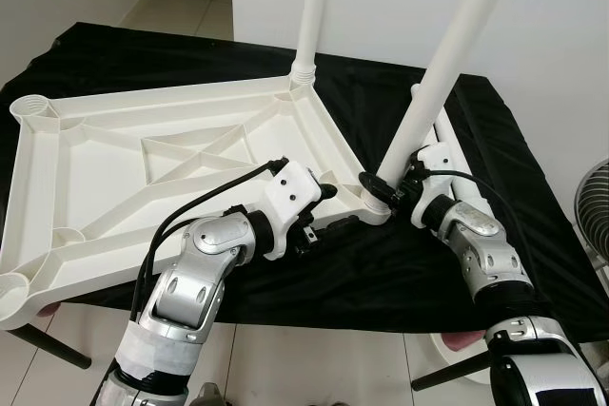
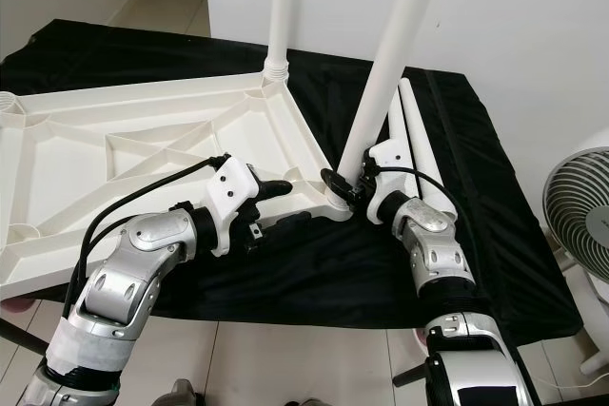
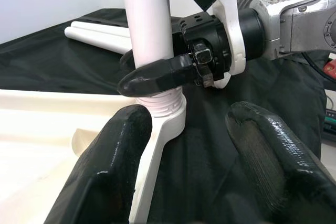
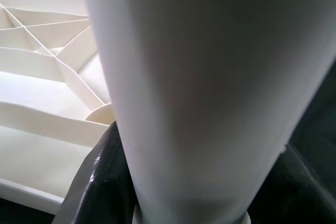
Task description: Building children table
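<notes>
A white plastic table top (image 1: 114, 187) lies upside down on a black cloth. One white leg (image 1: 312, 16) stands upright in its far corner socket. A second leg (image 1: 447, 54) leans in the near right corner socket (image 3: 167, 109). My right gripper (image 1: 377, 187) is shut on this leg just above its base, and a black finger (image 3: 157, 74) curls around it. My left gripper (image 1: 333, 211) is open, with its fingers on either side of the top's rim just short of that corner. In the right wrist view the held leg (image 4: 199, 93) is very close.
Two spare white legs (image 1: 447, 130) lie on the cloth beyond the right gripper. Open sockets sit at the far left corner (image 1: 33, 106) and near left corner (image 1: 14, 292). A fan (image 2: 580, 225) stands on the floor to the right. White walls are close behind.
</notes>
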You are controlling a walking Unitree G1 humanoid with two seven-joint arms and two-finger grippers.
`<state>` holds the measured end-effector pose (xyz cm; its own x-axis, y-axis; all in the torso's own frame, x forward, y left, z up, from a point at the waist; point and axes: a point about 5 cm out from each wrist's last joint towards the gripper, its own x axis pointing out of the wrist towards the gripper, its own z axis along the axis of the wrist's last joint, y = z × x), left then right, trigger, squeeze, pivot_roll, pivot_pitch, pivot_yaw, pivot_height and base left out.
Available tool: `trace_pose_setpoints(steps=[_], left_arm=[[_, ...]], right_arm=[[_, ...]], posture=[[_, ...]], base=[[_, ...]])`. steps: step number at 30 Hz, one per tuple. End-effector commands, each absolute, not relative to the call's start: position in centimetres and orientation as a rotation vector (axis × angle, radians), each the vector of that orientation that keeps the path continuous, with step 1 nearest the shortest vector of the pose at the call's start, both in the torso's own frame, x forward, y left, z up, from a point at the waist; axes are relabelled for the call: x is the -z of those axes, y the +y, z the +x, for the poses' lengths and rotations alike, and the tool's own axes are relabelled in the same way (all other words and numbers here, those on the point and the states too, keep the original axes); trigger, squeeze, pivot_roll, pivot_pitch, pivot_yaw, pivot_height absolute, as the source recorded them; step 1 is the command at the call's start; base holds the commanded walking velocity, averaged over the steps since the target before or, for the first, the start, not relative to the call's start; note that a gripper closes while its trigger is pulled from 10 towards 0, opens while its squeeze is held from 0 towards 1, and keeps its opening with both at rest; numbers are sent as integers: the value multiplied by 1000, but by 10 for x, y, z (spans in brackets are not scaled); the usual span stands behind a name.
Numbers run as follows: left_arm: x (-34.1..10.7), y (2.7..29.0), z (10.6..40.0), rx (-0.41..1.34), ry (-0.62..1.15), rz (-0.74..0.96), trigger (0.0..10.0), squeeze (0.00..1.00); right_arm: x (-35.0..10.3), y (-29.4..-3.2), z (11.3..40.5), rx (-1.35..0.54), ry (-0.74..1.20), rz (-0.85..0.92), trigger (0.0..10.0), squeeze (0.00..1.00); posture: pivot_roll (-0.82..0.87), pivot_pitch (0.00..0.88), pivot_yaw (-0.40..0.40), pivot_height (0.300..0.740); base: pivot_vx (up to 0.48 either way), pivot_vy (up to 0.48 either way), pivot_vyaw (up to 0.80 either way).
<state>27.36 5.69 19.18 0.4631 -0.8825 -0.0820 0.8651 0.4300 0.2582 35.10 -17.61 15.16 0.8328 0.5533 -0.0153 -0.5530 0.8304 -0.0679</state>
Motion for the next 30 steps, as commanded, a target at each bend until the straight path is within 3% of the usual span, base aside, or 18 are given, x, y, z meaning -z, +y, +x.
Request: trace_pose_setpoints(steps=[1, 18, 26, 27, 28, 29, 30], left_arm=[[-194, 58, 277, 972, -90, 273, 10000, 0], [-191, 55, 275, 1003, -80, 273, 10000, 0], [-190, 54, 273, 1007, -80, 272, 10000, 0], [-190, 54, 273, 1008, -79, 271, 10000, 0], [-190, 54, 273, 1008, -79, 271, 10000, 0], [-190, 54, 273, 1010, -80, 271, 10000, 0], [-190, 54, 273, 1010, -80, 271, 10000, 0]], right_arm=[[-142, -177, 350, -551, 34, -59, 0, 0], [-133, -145, 335, -30, -8, 109, 0, 0], [-134, -133, 327, 59, -13, 136, 0, 0], [-134, -132, 326, 58, -10, 139, 7843, 0], [-134, -132, 326, 58, -10, 139, 7843, 0], [-136, -132, 326, 56, -16, 132, 10000, 0], [-136, -132, 326, 56, -16, 132, 10000, 0]], posture=[[185, 40, -106, 740], [173, 22, -99, 740], [171, 16, -98, 740], [171, 15, -99, 740], [171, 15, -99, 740], [170, 13, -99, 740], [170, 13, -99, 740]], base=[[0, 0, 0], [0, 0, 0], [0, 0, 0], [0, 0, 0], [0, 0, 0], [0, 0, 0], [0, 0, 0]])
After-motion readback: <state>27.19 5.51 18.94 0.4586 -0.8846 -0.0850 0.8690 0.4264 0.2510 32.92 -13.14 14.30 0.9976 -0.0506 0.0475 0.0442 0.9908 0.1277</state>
